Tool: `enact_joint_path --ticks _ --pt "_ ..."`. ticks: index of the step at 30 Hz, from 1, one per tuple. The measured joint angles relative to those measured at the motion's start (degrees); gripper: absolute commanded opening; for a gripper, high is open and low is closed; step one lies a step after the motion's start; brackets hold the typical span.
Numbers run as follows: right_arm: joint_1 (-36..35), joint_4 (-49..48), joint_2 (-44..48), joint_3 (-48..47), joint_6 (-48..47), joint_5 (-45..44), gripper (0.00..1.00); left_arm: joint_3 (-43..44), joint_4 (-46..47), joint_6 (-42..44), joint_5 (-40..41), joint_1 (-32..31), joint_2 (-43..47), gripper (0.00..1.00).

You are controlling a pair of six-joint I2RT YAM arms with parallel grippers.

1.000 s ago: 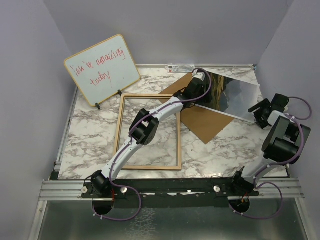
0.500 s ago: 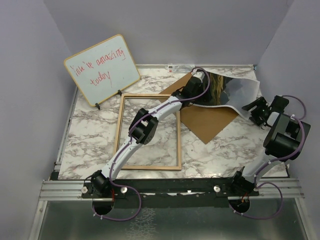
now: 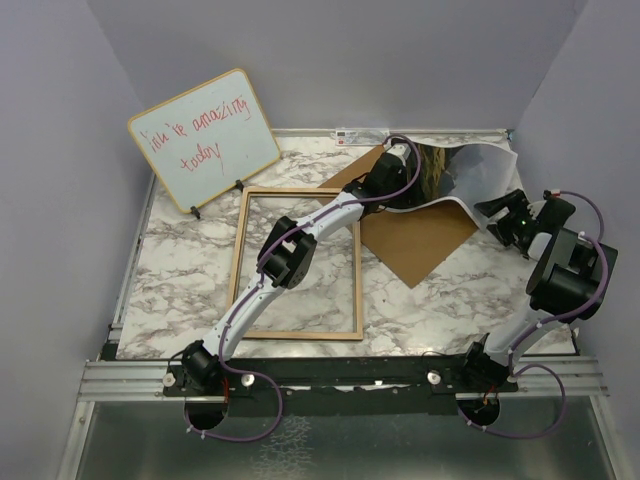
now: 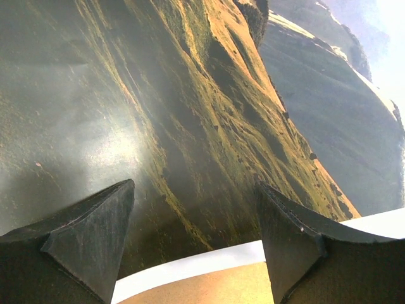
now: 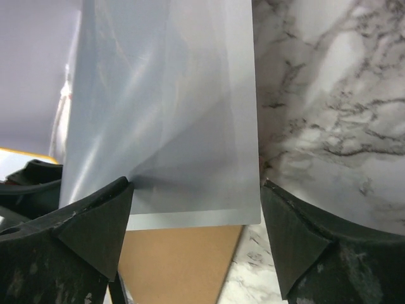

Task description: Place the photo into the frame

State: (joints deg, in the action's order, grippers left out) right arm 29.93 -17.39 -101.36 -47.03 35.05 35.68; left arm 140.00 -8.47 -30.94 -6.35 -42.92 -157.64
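Slack bows the thin glossy mountain photo [image 3: 470, 170] at one o'clock: our right claw [image 5: 195, 190] has let go, gaping empty like our left claw [image 4: 195, 185], so we judge the light-wood rectangular frame [image 3: 300, 334] at nine o'clock still unfilled.

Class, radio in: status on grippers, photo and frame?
Left gripper and right gripper open. Photo buckled between them, above brown board. Frame empty; left arm across it.

The photo [image 4: 190, 114] runs off the top and sides of the left wrist view. From above, it and the left arm [image 3: 300, 245] cover part of the board [image 3: 415, 245]. The arm also crosses the frame's [image 3: 239, 260] right rail.
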Motion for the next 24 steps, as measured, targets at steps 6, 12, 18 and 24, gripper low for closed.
enact_joint_path --ticks 6,12,18,24 --pt "0.0 -8.7 0.0 1.2 5.5 1.3 0.95 -0.5 0.7 0.0 0.1 0.0 0.0 0.78" --pt "0.0 -17.7 0.0 4.0 12.2 3.6 0.97 -0.7 1.1 0.1 0.4 0.0 0.0 0.78" --pt "0.0 -24.3 0.2 6.3 18.3 4.3 1.00 -0.7 1.1 0.0 0.8 0.1 0.0 0.78" --pt "0.0 -32.1 0.3 7.8 25.6 4.3 1.00 -0.7 1.3 -0.2 0.9 0.2 0.0 0.78"
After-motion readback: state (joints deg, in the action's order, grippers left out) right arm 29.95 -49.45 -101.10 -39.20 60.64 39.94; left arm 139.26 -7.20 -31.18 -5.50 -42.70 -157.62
